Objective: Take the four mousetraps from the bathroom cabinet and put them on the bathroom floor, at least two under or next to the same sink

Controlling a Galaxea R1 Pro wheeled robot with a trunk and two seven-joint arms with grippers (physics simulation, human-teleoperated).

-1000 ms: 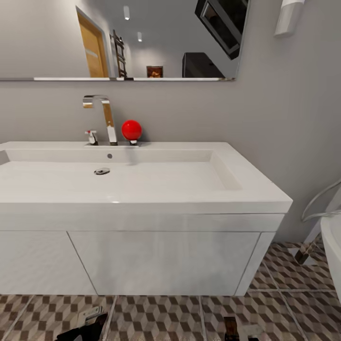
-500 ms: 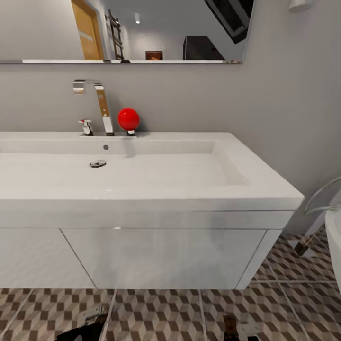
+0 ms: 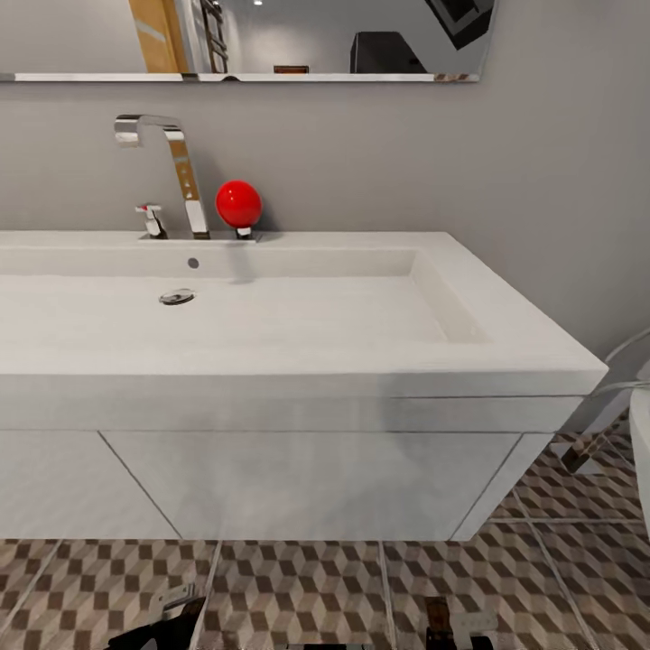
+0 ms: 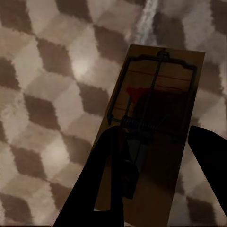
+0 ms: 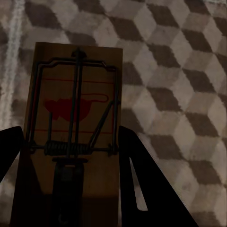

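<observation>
Between the fingers of the left gripper (image 4: 156,175) sits a mousetrap (image 4: 151,127), a brown board with a wire spring and a red mark on its face; the dark fingers stand close on either edge of the board and appear to clamp it, with the patterned floor (image 4: 47,94) behind it. The right gripper (image 5: 71,184) does the same with a second mousetrap (image 5: 75,118), its fingers pressed to both long edges of the board, the cube-patterned tiles beyond.

In the head view, both grippers show only as dark tips at the lower edge, the left (image 3: 167,623) and the right (image 3: 442,627), low over the floor (image 3: 298,587) just in front of the white vanity. Above them the wide white sink (image 3: 506,334) spans the view, with a chrome tap (image 3: 171,171) and a red ball (image 3: 238,203) behind the basin, under a mirror (image 3: 271,36).

The step in hand looks like delivery: two traps are carried to the sink and are not yet set down. The next move calls for lowering each arm until its board lies flat on the tiles, close against or under the vanity, then parting the fingers cleanly so that neither trap tips or slides away.
</observation>
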